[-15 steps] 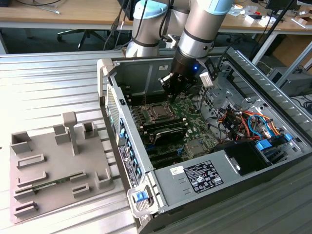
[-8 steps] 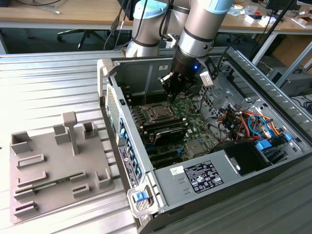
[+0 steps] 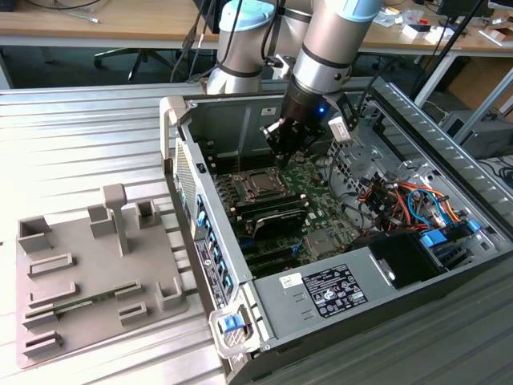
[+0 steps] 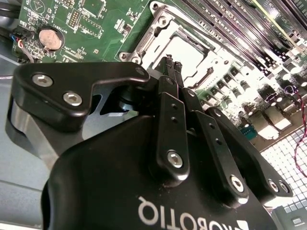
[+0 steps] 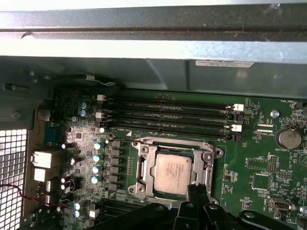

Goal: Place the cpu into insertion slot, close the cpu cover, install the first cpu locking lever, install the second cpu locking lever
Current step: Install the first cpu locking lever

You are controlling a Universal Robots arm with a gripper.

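Observation:
The cpu (image 5: 173, 173) lies flat in its socket on the green motherboard, its dull silver top showing through the window of the cpu cover (image 5: 145, 171). The cover lies down flat around it. My gripper (image 5: 197, 189) is shut, its black fingertips close together at the socket's edge beside one corner of the cpu, with nothing visible between them. In the second wrist view the gripper (image 4: 171, 65) points at the cover (image 4: 148, 43) and the cpu (image 4: 186, 51), with a bent metal lever (image 4: 207, 75) along the socket's side. In the exterior view the gripper (image 3: 282, 155) hangs just above the cpu (image 3: 258, 183).
The open computer case (image 3: 180, 112) walls in the board. Memory slots (image 5: 168, 115) run along one side of the socket, and a coin battery (image 5: 288, 138) sits nearby. Coloured cables (image 3: 409, 196) and a power supply (image 3: 329, 289) fill the exterior view's right. A grey fixture plate (image 3: 88, 273) lies left of the case.

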